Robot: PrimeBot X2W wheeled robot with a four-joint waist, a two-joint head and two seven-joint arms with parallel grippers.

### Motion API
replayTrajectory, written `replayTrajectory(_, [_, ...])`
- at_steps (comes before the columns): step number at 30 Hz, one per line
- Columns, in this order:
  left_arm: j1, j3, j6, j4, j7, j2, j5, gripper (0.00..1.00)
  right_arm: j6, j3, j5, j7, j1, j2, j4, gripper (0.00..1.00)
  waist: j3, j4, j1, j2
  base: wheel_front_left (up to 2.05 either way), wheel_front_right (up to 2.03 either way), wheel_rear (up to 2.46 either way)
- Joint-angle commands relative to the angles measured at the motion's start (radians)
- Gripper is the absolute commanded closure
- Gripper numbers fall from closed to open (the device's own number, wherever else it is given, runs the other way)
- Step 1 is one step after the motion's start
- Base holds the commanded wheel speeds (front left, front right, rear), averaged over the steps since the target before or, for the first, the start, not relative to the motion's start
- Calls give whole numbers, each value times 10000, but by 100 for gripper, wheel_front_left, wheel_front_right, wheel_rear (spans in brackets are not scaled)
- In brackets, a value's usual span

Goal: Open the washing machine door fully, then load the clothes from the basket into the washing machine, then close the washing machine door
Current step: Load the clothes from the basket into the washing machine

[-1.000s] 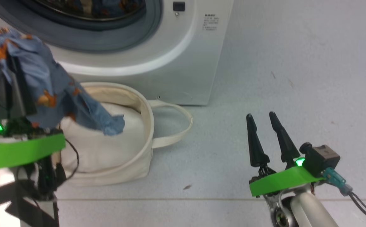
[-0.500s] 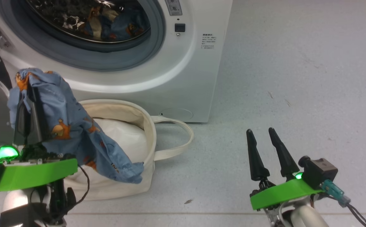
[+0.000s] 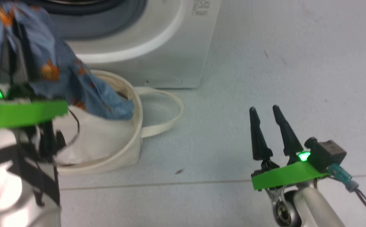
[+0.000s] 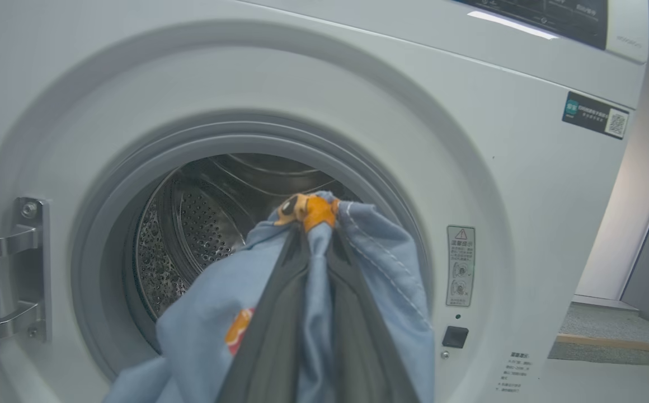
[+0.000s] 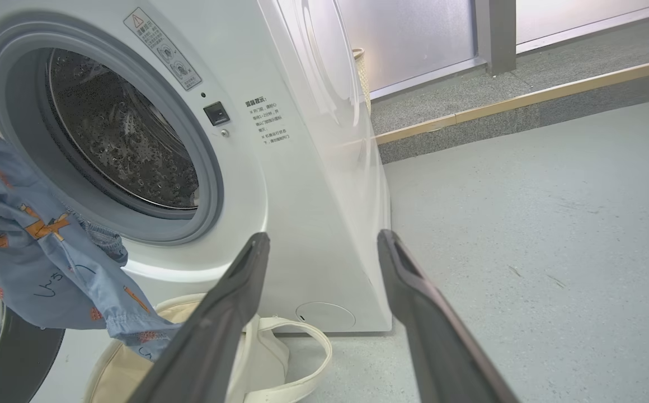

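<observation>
My left gripper is shut on a light-blue cloth with orange prints, held up in front of the washing machine. The cloth's tail hangs over the cream basket. In the left wrist view the clothes drape over my fingers, level with the open drum. The washing machine door stands swung open at the lower left of the right wrist view. My right gripper is open above bare floor to the right of the basket, with nothing between its fingers.
A plain white liner fills the basket, and one loop handle lies on the floor. The door hinge sits left of the drum ring. A raised kerb with a wooden edge runs behind the machine.
The head camera tilted up and then back down, shifting the whole picture. My left gripper has kept its hold on the blue cloth. The right gripper has stayed open in much the same place.
</observation>
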Motion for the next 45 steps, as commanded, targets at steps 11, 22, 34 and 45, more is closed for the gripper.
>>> replayTrajectory(11, [-4561, 938, -250, 2002, -43, 1395, 1171, 100, 2, 62, 849, -122, -1002, 32, -758, 0, 3169, -1071, -2, 0, 0, 0, 0])
replayTrajectory(22, [-8375, 816, 261, 4027, -43, 2351, 1862, 100, 2, 215, 1055, -122, -1676, 32, -1103, 0, 4890, -1624, -2, 0, 0, 0, 0])
replayTrajectory(34, [-9240, 163, 950, 5564, -43, 2533, 2235, 0, 2, 164, 906, -122, -1837, 32, -1105, 0, 5142, -1500, -2, 0, 0, 0, 0])
replayTrajectory(45, [-7270, 51, 876, 5007, -43, 2082, 1828, 0, 2, 195, 551, -122, -1802, 32, -790, 0, 3866, -982, -2, 0, 0, 0, 0])
